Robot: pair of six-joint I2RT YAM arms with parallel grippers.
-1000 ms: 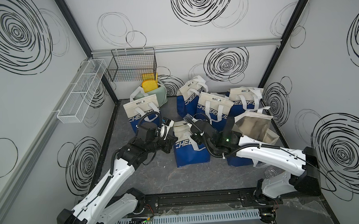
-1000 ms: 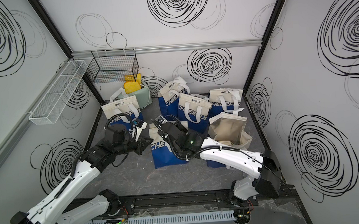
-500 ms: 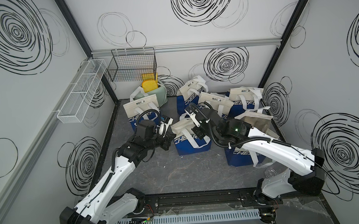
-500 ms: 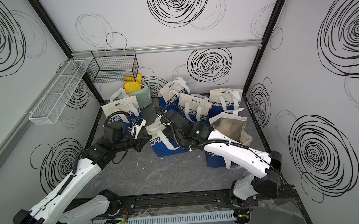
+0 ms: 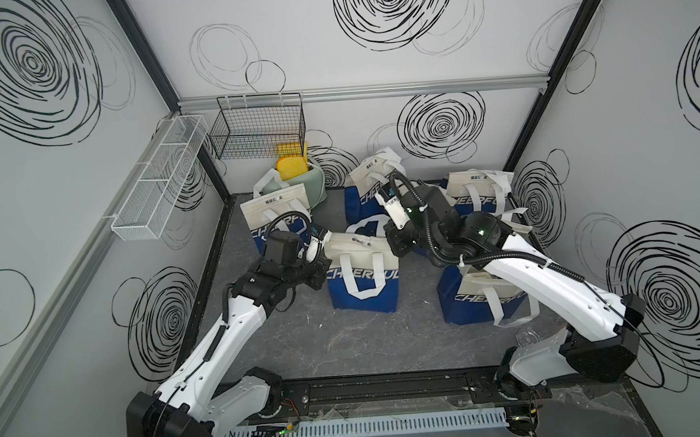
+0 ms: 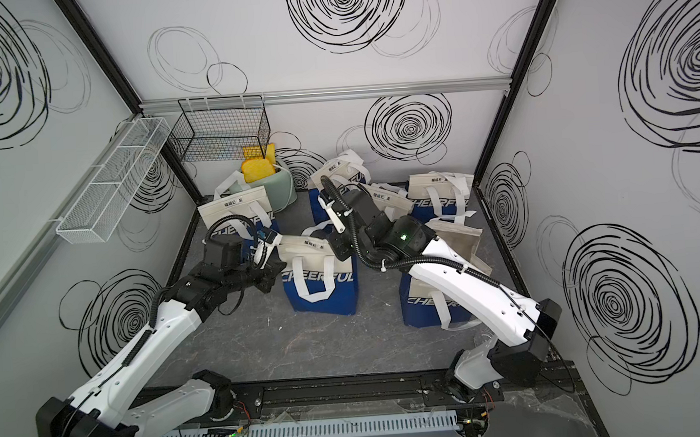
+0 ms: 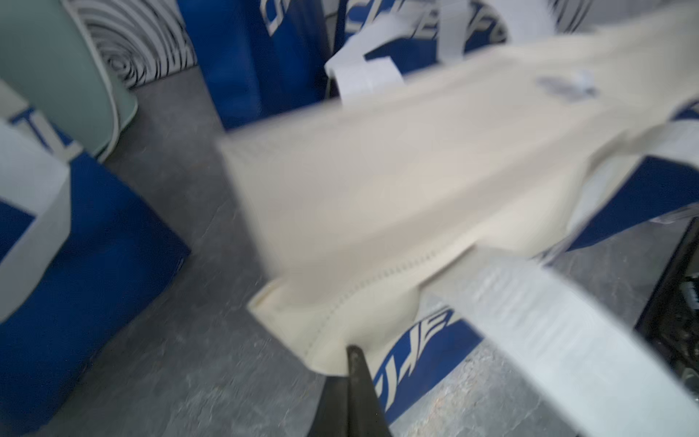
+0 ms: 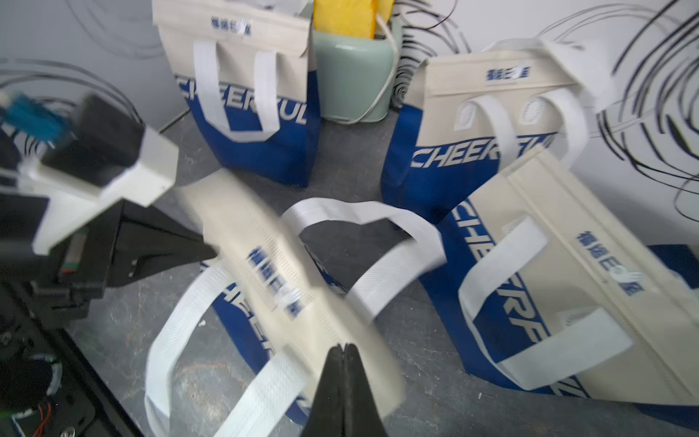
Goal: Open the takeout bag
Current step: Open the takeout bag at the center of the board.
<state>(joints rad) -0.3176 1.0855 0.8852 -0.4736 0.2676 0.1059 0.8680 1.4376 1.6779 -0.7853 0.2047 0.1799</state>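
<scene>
The takeout bag (image 5: pixel 362 279) (image 6: pixel 321 283), blue below and cream on top with white handles, stands mid-floor in both top views. Its folded cream flap (image 8: pixel 264 265) stretches between my two grippers. My left gripper (image 5: pixel 322 265) (image 6: pixel 279 267) is shut on the flap's left corner; in the left wrist view the cream fabric (image 7: pixel 378 212) sits pinched at my left gripper (image 7: pixel 352 352). My right gripper (image 5: pixel 396 246) (image 6: pixel 340 249) is shut at the flap's right end, and in the right wrist view my right gripper (image 8: pixel 343 346) lies on the cream edge. Both wrist views are blurred.
More bags of the same kind stand at back left (image 5: pixel 277 215), back (image 5: pixel 363 193) and back right (image 5: pixel 480 195). An open one (image 5: pixel 482 299) sits under my right arm. A green bin (image 5: pixel 307 186) with yellow items, a black wire basket (image 5: pixel 257 129) and a white wire shelf (image 5: pixel 158 177) are at left.
Both grippers, still shut, have carried the bag away from the front rail toward the back. It stands upright on the floor.
</scene>
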